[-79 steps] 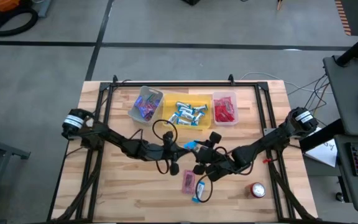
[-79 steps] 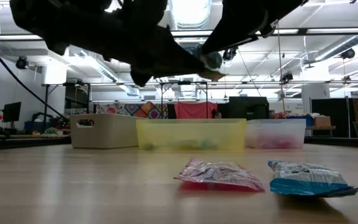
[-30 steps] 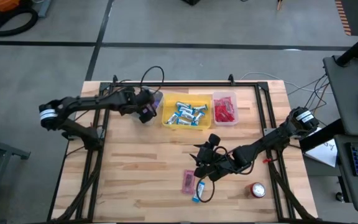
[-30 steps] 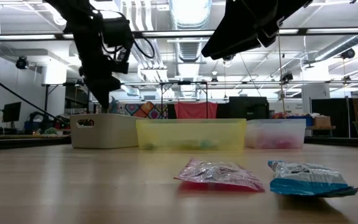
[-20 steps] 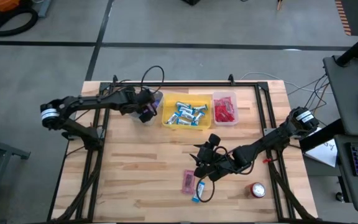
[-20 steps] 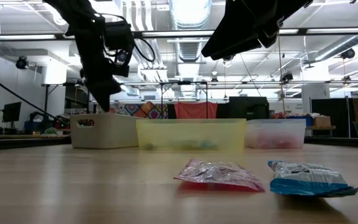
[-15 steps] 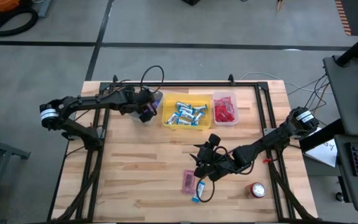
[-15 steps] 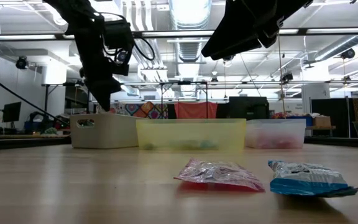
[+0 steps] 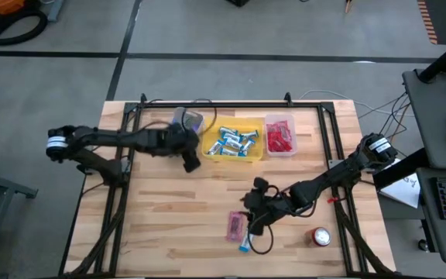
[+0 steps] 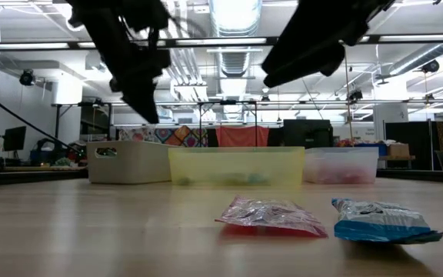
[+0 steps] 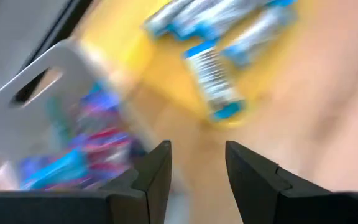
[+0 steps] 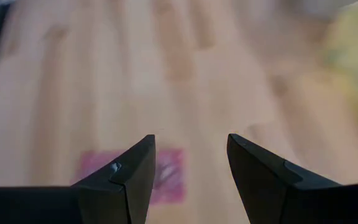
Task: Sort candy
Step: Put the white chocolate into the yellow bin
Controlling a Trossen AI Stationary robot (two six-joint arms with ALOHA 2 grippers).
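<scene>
1. High view: three bins are set along the bench's far edge: a white bin of blue-purple candy, a yellow bin of blue-and-white pieces and a clear bin of red ones. The left gripper is seen just in front of the white and yellow bins. The right gripper is held near the bench's near edge, just beside the pink candy and the blue candy. A red and silver can is stood toward the near right corner.

2. Low view: both loose pieces are seen lying flat on the bench, apart from each other, with both arms held above them.

3. Left wrist view: the left fingers are spread, nothing is held, and the white and yellow bins are seen beyond them.

4. Right wrist view: the right fingers are part open and empty, with the pink candy seen just beyond the gap. The pick is probably best made by lowering squarely until the wrapper is straddled across its narrow width, so that the blue piece alongside is not nudged.
</scene>
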